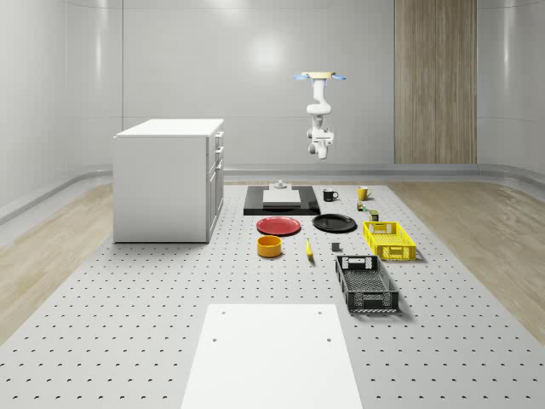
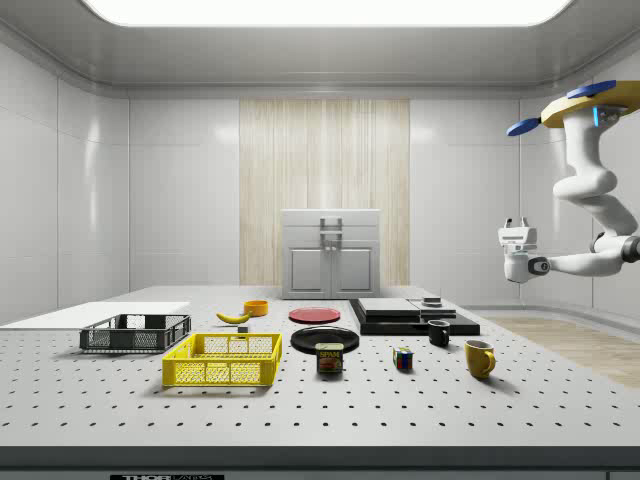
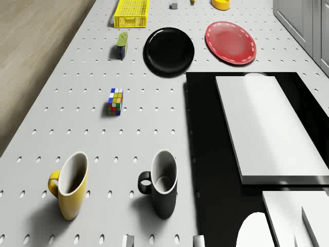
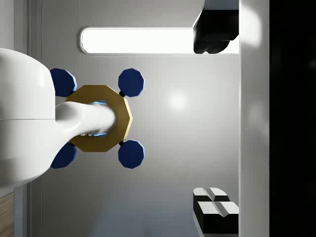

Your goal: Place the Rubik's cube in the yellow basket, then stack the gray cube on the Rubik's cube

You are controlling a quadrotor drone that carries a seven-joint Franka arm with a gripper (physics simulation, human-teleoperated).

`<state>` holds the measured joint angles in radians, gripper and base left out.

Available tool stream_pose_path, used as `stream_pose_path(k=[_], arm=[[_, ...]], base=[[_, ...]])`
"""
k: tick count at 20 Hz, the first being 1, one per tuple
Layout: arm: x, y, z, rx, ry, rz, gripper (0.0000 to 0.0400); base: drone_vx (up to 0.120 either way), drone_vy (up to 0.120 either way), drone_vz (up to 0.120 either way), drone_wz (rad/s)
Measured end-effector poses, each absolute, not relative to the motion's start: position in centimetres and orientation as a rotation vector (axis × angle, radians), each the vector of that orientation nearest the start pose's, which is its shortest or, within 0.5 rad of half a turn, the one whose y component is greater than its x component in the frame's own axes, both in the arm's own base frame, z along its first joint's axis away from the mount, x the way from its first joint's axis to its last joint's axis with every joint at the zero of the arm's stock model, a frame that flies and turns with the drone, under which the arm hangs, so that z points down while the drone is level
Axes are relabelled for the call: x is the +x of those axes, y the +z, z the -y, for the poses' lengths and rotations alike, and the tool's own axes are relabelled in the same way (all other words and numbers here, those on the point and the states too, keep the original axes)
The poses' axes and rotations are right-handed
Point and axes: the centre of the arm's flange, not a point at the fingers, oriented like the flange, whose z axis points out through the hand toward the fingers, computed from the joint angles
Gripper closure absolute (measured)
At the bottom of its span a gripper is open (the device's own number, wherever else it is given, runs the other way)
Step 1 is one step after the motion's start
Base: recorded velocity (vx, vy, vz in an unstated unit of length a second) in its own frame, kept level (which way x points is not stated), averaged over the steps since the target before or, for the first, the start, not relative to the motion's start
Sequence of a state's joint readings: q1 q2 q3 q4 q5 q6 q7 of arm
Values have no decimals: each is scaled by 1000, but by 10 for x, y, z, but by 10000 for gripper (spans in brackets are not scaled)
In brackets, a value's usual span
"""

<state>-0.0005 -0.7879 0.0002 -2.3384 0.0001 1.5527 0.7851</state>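
Nothing is done yet, by the look of it: the yellow basket is empty, the gray cube lies at its 9 o'clock, and the Rubik's cube sits beyond at 11 o'clock. Farthest back, the drone hovers high, its gripper wide open and holding nothing.

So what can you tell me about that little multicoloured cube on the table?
The Rubik's cube is a small cube with a grid of blue, yellow, red, green and white stickers. It sits flat and alone on the perforated table, nothing touching it, between the mugs and a small can. The yellow basket lies further along the table.
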Motion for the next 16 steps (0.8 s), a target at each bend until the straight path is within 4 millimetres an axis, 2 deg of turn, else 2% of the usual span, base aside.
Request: stream_pose_path(k=[9, 11, 16], arm=[[302, 659, 0, -2899, -13, -1201, 0], [303, 669, 0, -2899, -16, -1201, 0], [304, 683, 0, -2897, -21, -1200, 0]], base=[[0, 0, 0, 0], [20, 100, 0, 0], [120, 120, 0, 0]])
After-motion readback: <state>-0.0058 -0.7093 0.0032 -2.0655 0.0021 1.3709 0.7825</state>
